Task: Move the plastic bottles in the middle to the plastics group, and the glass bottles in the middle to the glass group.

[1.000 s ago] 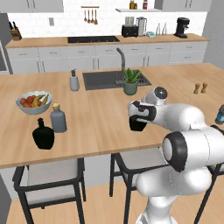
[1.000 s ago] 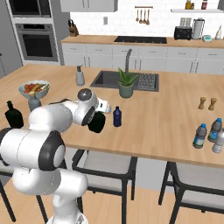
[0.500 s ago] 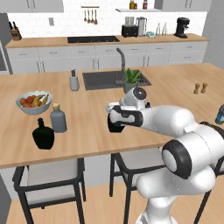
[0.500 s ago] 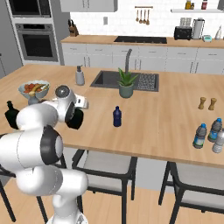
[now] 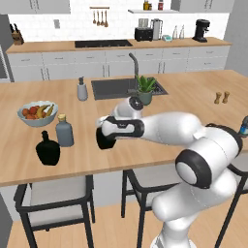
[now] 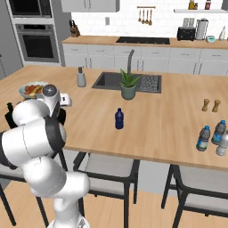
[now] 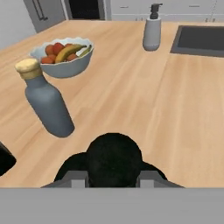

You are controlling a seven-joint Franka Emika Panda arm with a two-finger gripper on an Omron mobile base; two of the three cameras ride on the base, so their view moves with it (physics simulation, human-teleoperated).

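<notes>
— Big wooden island (image 5: pixel 193 97) with a sink (image 5: pixel 114 87) sunk into it, white cabinets behind. What's the arm up to?

— It's carrying the glossy black bottle (image 5: pixel 105 139), the squarish glass one. The gripper (image 5: pixel 107 130) is clamped on it near the neck; from the camera on the hand you look straight down on the black top (image 7: pixel 113 159) between the two tips. It sits just above the wood, near the front edge of the island, left of the middle.

— So which step is that?

— I'd call it the glass delivery. The glass group is towards the left end: the round black flask (image 5: pixel 48 149) close to the front edge and the grey-blue corked bottle (image 5: pixel 64 131) just behind it, with the fruit bowl (image 5: pixel 37 113) further back.

— And next?

— My guess: carry on leftwards, set the bottle down upright beside the corked one without knocking either, then open up and lift clear. The gap there looks fair.

— The plastics?

— Not done yet, I'd say. The dark blue bottle (image 6: pixel 119 119) stands alone mid-island in front of the potted plant (image 6: pixel 128 85). The plastics group (image 6: pixel 214 138) is clustered by the right-hand front corner, near the salt and pepper shakers (image 6: pixel 210 105).

— Any writing on the labels?

— Blue bands on the clear ones, too small to read. Nothing legible on the soap dispenser (image 7: pixel 152 29) either.
</notes>
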